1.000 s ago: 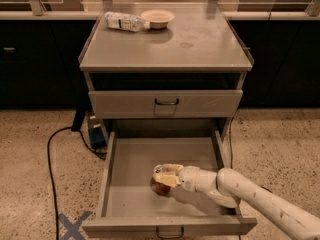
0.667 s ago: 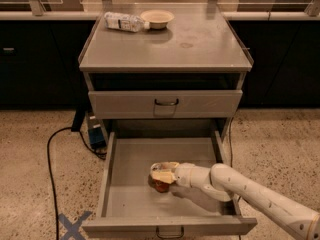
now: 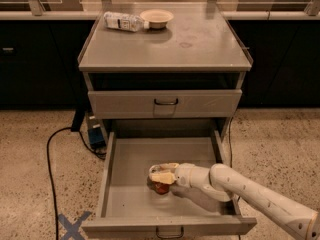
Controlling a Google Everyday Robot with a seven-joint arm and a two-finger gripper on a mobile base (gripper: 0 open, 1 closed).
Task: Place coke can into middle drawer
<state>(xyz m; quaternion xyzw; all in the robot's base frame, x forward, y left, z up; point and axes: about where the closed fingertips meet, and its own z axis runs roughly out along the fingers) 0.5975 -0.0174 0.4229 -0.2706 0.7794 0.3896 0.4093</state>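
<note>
The middle drawer (image 3: 125,199) is pulled wide open at the bottom of the grey cabinet, its deep tray facing up. The coke can (image 3: 161,187), red-orange, stands inside the tray near the middle, mostly covered from above. My gripper (image 3: 161,174) reaches in from the lower right on a white arm and sits low in the drawer, with its cream fingers (image 3: 160,178) around the can's top.
The closed drawer front (image 3: 165,103) sits one tier above. A clear plastic bottle (image 3: 123,21) and a small bowl (image 3: 156,18) lie on the cabinet top. A black cable (image 3: 50,154) and a blue tape cross (image 3: 72,226) lie on the floor at the left.
The gripper with the can has shifted slightly left and settled lower inside the drawer tray.
</note>
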